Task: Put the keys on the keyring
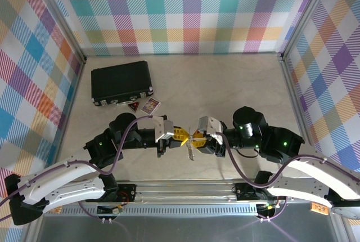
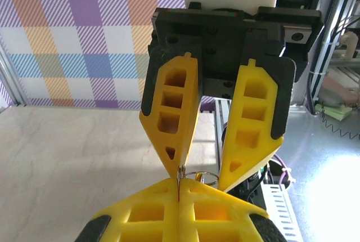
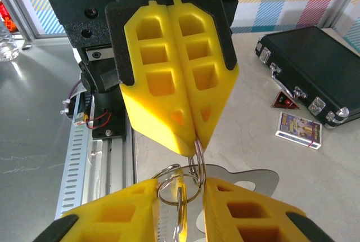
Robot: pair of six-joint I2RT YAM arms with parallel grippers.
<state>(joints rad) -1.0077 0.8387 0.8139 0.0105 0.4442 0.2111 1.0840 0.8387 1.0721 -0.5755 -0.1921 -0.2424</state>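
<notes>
Both grippers meet above the table's near middle. My left gripper (image 1: 184,135) (image 2: 179,183) is shut, its yellow tips pinching the keyring's silver split ring (image 3: 197,155). A second silver ring (image 3: 169,188) links into it and hangs between the fingers of my right gripper (image 1: 197,137) (image 3: 180,188), whose jaws stand apart. The key (image 3: 181,214), yellow head edge-on with a toothed silver blade, dangles from that lower ring. A flat silver plate (image 3: 253,179) with cut-outs hangs behind; it also shows below the fingertips from above (image 1: 191,152).
A black rectangular case (image 1: 122,83) (image 3: 304,67) lies at the back left, with a playing-card box (image 1: 150,106) and a red triangular card (image 1: 134,106) in front of it. The aluminium rail (image 1: 180,188) carrying the arm bases runs along the near edge. Plaid walls enclose the table.
</notes>
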